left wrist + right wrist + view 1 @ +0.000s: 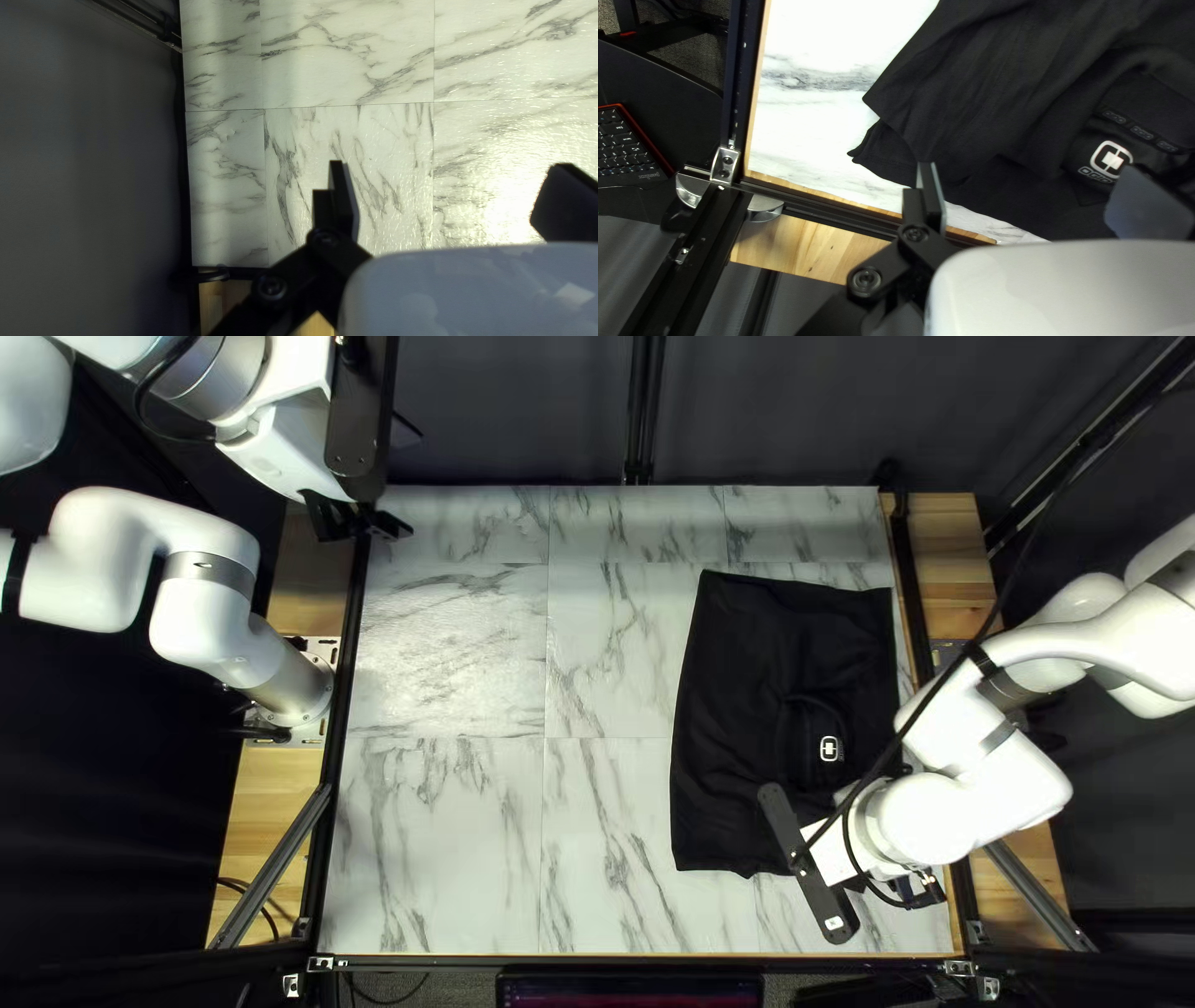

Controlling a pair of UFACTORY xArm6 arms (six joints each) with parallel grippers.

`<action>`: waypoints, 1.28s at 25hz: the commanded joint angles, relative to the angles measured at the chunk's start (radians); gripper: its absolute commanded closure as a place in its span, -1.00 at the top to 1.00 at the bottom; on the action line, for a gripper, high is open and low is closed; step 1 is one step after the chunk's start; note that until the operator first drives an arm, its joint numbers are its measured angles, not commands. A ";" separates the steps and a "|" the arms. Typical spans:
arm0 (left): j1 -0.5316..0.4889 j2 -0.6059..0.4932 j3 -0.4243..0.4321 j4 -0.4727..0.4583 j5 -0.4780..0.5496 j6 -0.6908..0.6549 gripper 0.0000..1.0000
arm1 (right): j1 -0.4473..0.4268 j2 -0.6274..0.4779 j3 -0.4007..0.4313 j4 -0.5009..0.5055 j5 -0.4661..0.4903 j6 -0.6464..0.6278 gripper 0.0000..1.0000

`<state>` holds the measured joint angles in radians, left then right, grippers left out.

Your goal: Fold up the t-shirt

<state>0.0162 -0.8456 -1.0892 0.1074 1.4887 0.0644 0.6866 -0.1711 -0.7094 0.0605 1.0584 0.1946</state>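
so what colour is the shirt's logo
The logo is white, clearest in the right wrist view.

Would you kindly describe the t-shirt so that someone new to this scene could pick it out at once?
In the top left view, start from the pale marble-patterned table and look toward its right side. There a black t-shirt lies in a broad, roughly four-sided shape. Unlike the plain dark curtain behind the table, it carries a small white emblem.

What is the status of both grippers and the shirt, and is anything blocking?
Left gripper open, away from black shirt. Right gripper open, near shirt's edge. Shirt at right side of table. Right arm partly hides shirt from above.
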 commanded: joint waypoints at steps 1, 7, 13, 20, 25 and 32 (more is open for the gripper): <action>0.000 0.000 0.000 0.000 0.000 0.000 1.00 | 0.005 0.029 0.038 0.025 -0.064 -0.003 1.00; 0.000 0.000 0.000 0.000 0.000 0.000 1.00 | 0.037 0.034 0.084 0.028 -0.093 0.165 0.86; 0.000 0.000 0.000 0.000 0.000 0.000 1.00 | 0.073 0.108 0.085 0.018 -0.164 0.252 0.82; 0.000 0.000 0.000 0.000 0.000 0.000 1.00 | 0.074 0.156 0.090 0.015 -0.212 0.260 0.36; 0.000 0.000 0.000 0.000 0.000 0.000 1.00 | 0.066 0.141 0.099 0.006 -0.201 0.260 -1.00; 0.000 0.000 0.000 0.000 0.000 0.000 1.00 | 0.053 0.126 0.114 -0.003 -0.197 0.257 -1.00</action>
<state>0.0162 -0.8456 -1.0892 0.1074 1.4887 0.0644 0.7429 -0.0438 -0.5967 0.0609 0.8606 0.4524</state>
